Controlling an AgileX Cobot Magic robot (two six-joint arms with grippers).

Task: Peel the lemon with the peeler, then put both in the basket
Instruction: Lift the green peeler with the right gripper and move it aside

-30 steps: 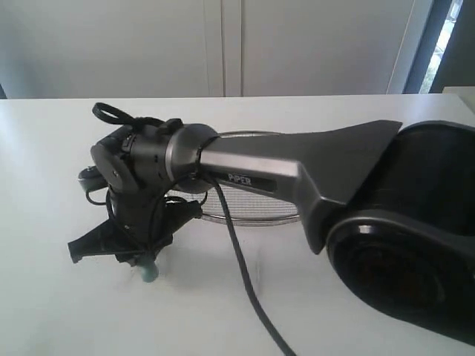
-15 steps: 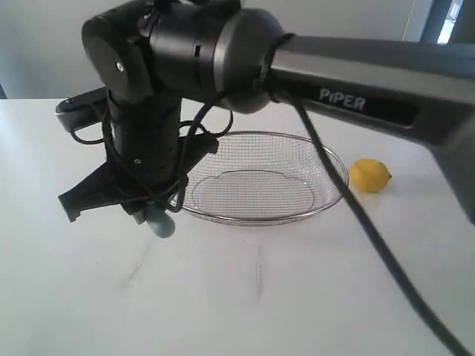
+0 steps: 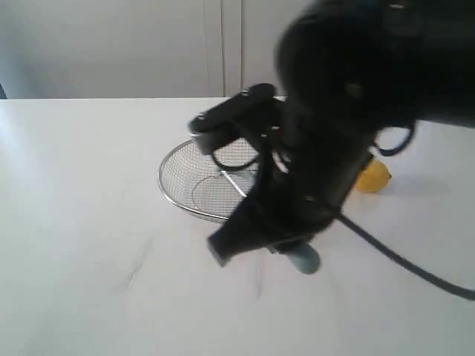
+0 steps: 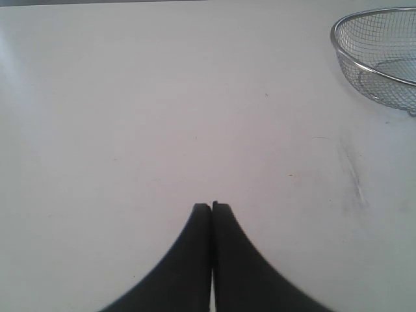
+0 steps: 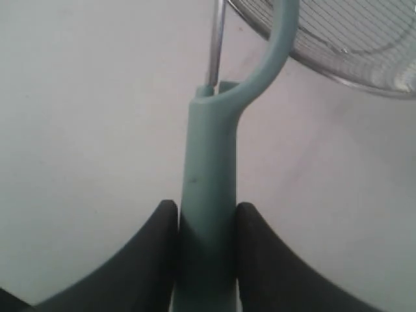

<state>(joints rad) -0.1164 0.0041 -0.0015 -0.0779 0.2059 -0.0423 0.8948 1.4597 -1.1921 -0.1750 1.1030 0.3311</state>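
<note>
My right gripper (image 5: 207, 211) is shut on the pale teal handle of the peeler (image 5: 211, 156), whose forked head and metal blade point at the rim of the wire mesh basket (image 5: 338, 62). In the exterior view that gripper (image 3: 293, 248) is a dark blur held above the table in front of the basket (image 3: 167, 194), with the teal handle end (image 3: 303, 259) sticking out below. The yellow lemon (image 3: 373, 178) lies on the table right of the basket, partly behind the arm. My left gripper (image 4: 212, 207) is shut and empty over bare table, with the basket (image 4: 339, 52) far off.
The white table (image 3: 89, 222) stretches out to the left and front. A black cable (image 3: 415, 263) trails from the right arm across the table's right side. A pale wall stands behind the table's far edge.
The right arm, still holding the peeler, has swung from left of the basket across to its front right. The lemon has come into view.
</note>
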